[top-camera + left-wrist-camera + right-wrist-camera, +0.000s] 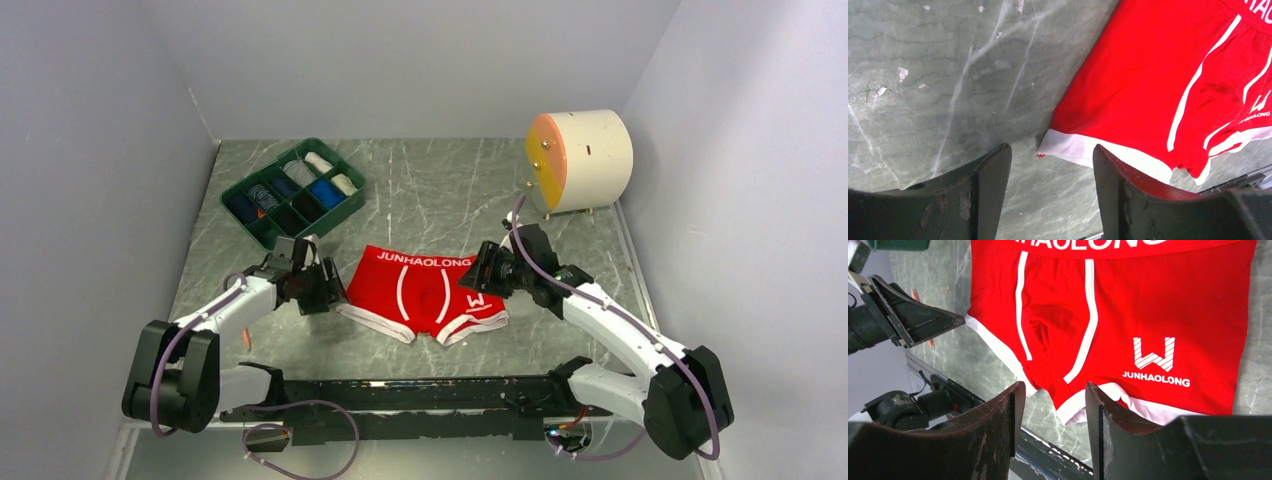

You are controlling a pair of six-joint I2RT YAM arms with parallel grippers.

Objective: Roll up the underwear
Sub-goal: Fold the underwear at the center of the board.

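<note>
Holding rolled cloths (325, 190), the green tray (270, 167) sits beyond the red underwear (425, 290).

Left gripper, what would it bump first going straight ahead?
Probably the red underwear: its white hem corner lies on the table between the open fingertips of the left gripper. Depth is unclear.

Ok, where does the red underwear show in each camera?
Top external: red underwear lying flat mid-frame, between left pincer and right pincer.
Left wrist: upper right; its white leg hem reaches bottom centre.
Right wrist: fills the upper frame.
Shared landmark: white W logo on one leg.
</note>
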